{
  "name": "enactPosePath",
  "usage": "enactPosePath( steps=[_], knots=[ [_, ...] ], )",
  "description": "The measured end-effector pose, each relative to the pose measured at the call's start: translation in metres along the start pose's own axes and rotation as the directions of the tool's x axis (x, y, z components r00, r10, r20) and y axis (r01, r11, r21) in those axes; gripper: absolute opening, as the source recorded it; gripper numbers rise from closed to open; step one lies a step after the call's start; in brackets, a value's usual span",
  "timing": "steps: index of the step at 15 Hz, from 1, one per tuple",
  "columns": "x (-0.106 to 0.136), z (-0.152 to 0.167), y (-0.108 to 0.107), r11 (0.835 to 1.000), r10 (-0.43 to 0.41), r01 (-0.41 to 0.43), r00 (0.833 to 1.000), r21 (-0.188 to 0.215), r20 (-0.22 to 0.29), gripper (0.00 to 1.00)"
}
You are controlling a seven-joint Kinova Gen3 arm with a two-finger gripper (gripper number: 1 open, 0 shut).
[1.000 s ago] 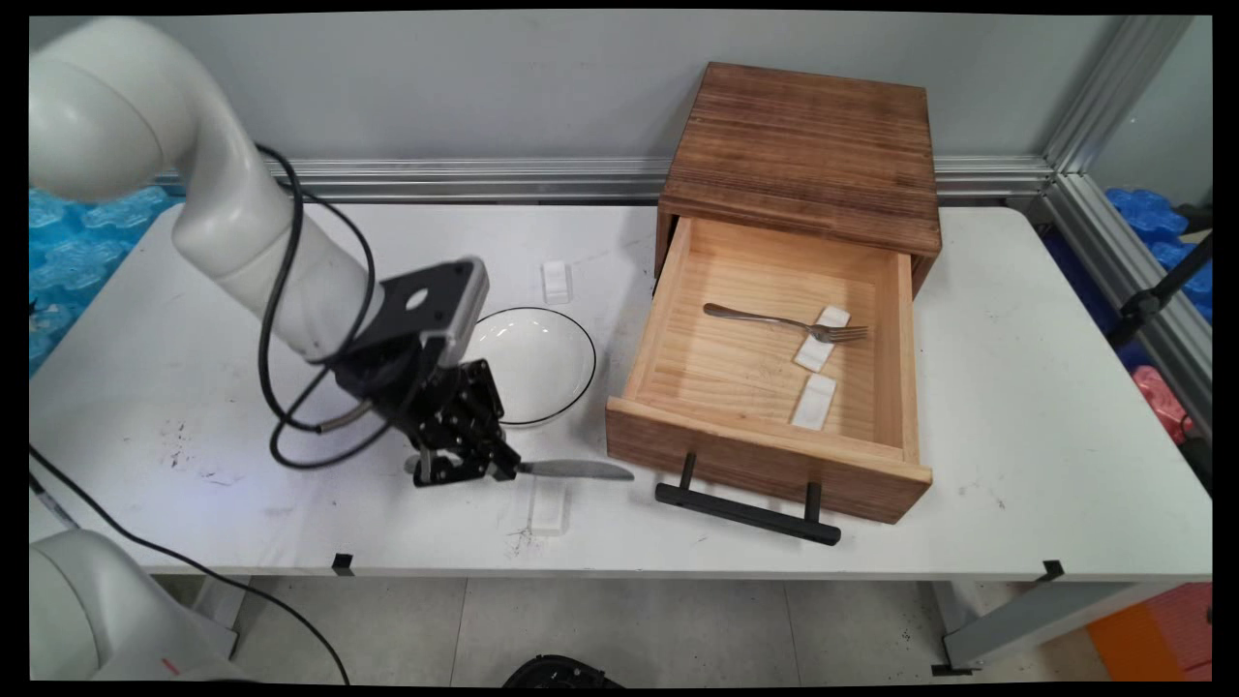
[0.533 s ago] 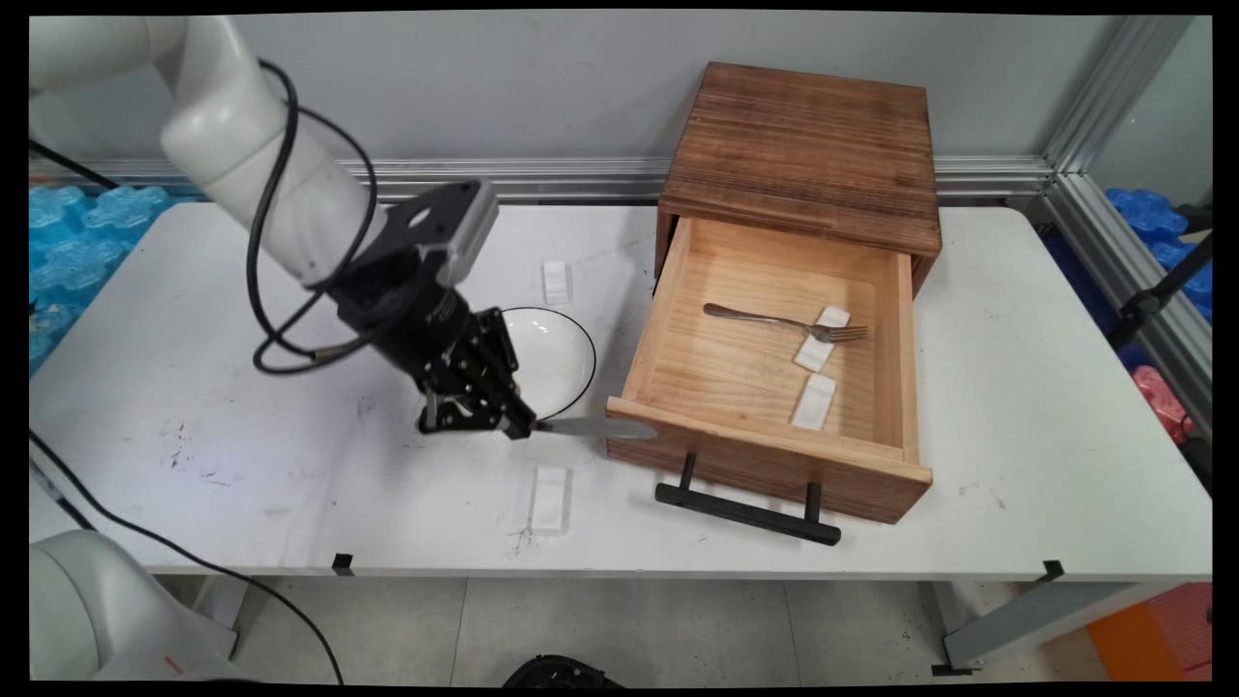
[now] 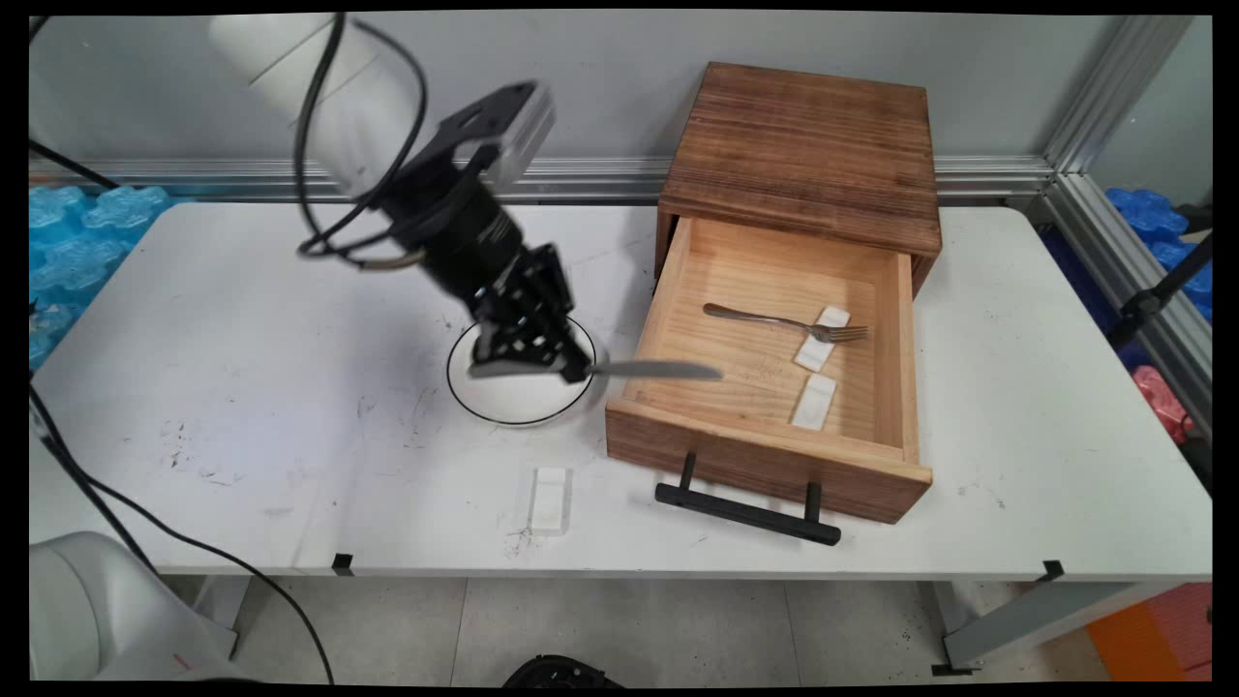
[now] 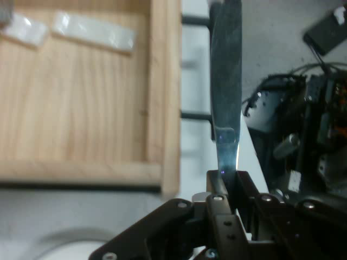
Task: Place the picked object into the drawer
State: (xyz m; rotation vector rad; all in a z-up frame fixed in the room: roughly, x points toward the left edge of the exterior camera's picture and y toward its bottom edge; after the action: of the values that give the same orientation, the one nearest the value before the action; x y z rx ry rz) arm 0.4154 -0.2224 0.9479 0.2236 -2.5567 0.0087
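Observation:
My gripper is shut on a metal table knife and holds it in the air, level, blade pointing right. The blade tip reaches over the left wall of the open wooden drawer. Under the gripper sits a white bowl with a dark rim. In the hand view the knife blade runs up from between the fingers, with the drawer's wall to its left. A fork lies inside the drawer across a white block; another white block lies nearer the drawer front.
The drawer sticks out of a dark wooden cabinet at the back. Its black handle juts toward the table's near edge. A white block lies on the table in front of the bowl. Another lies behind the bowl.
The gripper has lifted the knife off the table and carried it up and to the right, from in front of the bowl to above it, the blade now reaching over the drawer.

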Motion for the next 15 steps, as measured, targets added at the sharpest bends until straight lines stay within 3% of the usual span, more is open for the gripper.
enactPosePath(
  steps=[7,15],
  knots=[
    [0.050,0.003,-0.051,0.998,0.062,-0.062,0.997,-0.009,-0.048,0.00],
    [0.087,0.043,-0.099,0.993,0.114,-0.113,0.991,0.018,-0.066,0.00]
  ],
)
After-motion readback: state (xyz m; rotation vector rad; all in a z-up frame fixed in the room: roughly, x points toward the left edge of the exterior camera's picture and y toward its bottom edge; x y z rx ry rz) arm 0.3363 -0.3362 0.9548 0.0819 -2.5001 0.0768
